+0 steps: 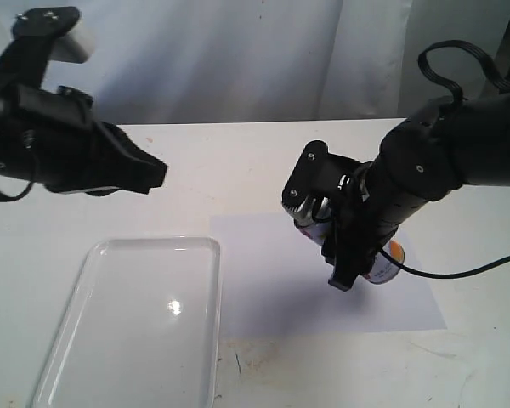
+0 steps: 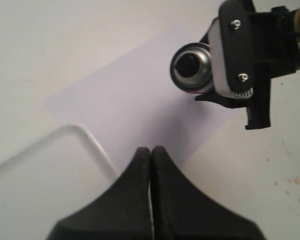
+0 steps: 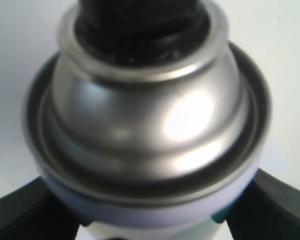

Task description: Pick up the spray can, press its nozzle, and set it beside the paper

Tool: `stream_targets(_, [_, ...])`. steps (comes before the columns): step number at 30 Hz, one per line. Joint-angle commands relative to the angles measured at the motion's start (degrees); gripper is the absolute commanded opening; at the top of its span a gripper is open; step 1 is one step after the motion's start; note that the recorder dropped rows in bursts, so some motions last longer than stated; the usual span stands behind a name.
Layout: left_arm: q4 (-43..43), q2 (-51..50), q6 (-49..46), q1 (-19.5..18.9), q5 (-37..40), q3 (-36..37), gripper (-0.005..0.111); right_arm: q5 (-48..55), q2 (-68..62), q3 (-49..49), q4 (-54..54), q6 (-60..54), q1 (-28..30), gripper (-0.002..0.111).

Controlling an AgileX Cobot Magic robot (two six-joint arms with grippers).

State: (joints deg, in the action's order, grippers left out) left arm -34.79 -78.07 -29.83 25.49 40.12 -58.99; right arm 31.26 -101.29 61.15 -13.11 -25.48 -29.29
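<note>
The right hand [image 1: 350, 251] pinches the small silver-topped metal spray can [image 3: 150, 115] at its stiff, probably slippery white body; the left hand [image 2: 151, 155] is pressed together.

- The right gripper [image 1: 354, 246] clamps the spray can [image 1: 385, 265] by its body, one finger on either side, with the wrist angled downward and the arm reaching in from the can's right.
- The left gripper [image 1: 158, 172] hangs well apart to the can's left, jaws pressed together, tips pointing toward the can.
</note>
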Motion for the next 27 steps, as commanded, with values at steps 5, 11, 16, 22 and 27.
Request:
stream_targets(5, [-24.56, -12.36, -21.39, -7.70, 11.89, -6.58, 0.000, -6.44, 0.45, -0.30, 4.68, -3.98, 0.27, 0.000])
stream_targets(11, [-31.10, -17.85, -23.62, -11.87, 14.14, -7.96, 0.000, -10.64, 0.45, -4.12, 7.18, -6.07, 0.27, 0.000])
stream_targets(16, [-32.87, -20.98, -27.47, -11.87, 14.29, -7.96, 0.000, -11.75, 0.45, -5.20, 8.75, -6.22, 0.27, 0.000])
stream_targets(22, [-36.03, -23.03, -27.83, -11.87, 14.29, -7.96, 0.000, -13.43, 0.45, -5.46, 10.12, -6.22, 0.27, 0.000])
stream_targets(27, [-37.50, -23.29, -29.34, -11.87, 14.29, -7.96, 0.000, -13.21, -0.54, -5.46, 11.02, -6.22, 0.27, 0.000])
